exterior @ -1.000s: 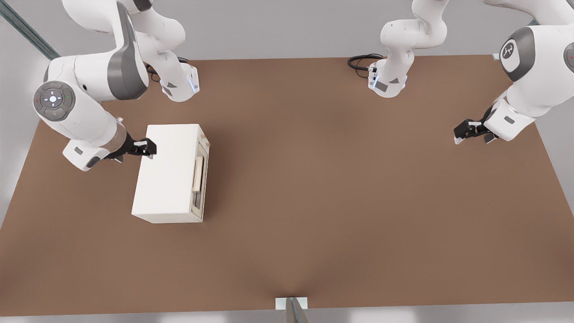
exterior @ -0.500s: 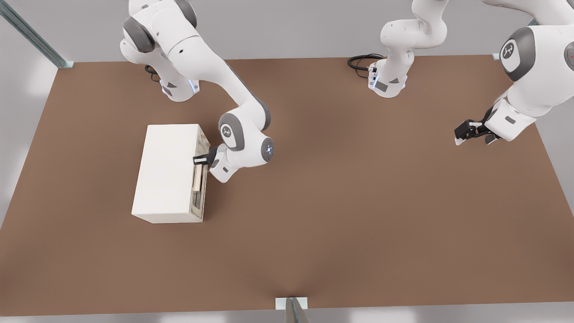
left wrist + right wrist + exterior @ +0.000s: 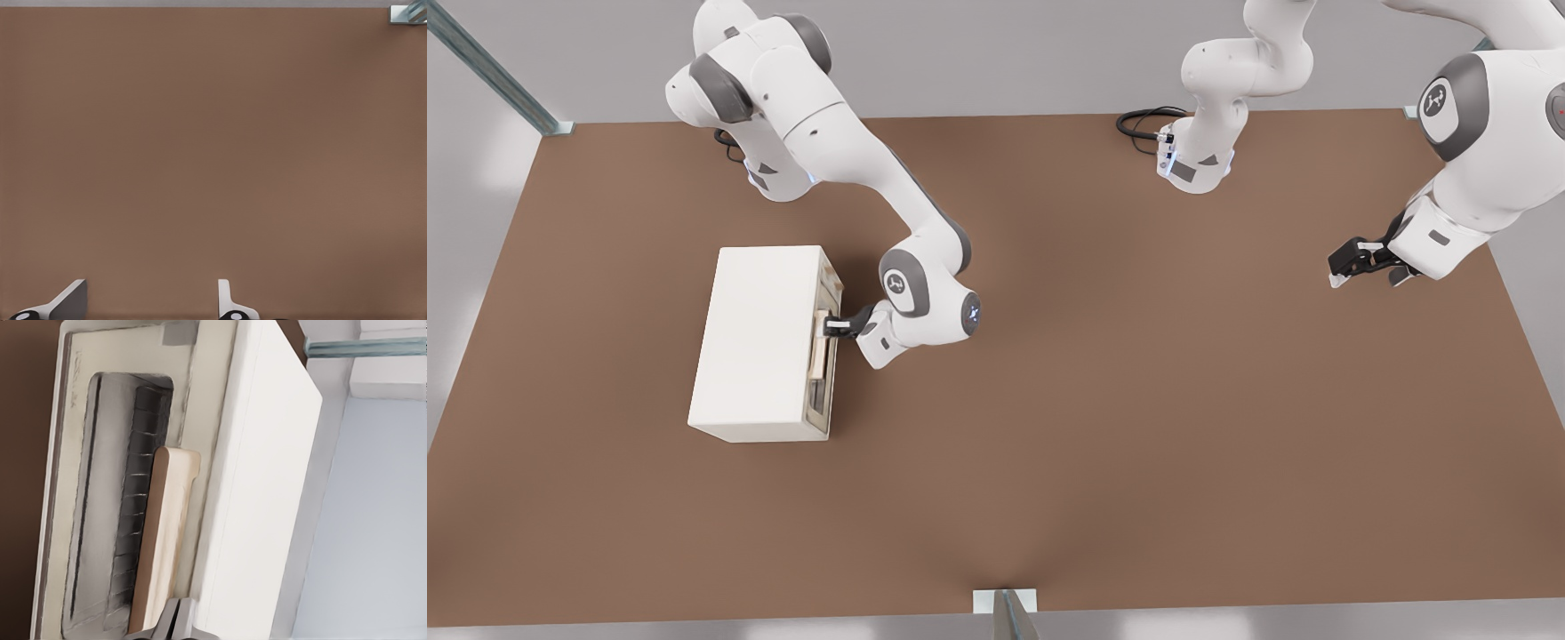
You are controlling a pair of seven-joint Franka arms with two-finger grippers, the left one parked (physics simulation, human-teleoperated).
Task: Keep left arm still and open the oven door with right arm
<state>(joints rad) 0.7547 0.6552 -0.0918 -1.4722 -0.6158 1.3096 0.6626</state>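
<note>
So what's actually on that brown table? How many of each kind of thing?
Robot arms: 2, the working right arm with its pincer at the oven door's handle, and one parked arm
Ovens: 1, cream-white, oven door closed
Tables: 1
Total: 4

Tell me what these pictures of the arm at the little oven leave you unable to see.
- Gripper, front view: it sits at the handle, but contact can't be judged from above.
- Gripper, right wrist view: only a grey tip shows, cut by the frame edge.
- Oven door, right wrist view: interior dim behind the window.
- Oven back: hidden by its body.
</note>
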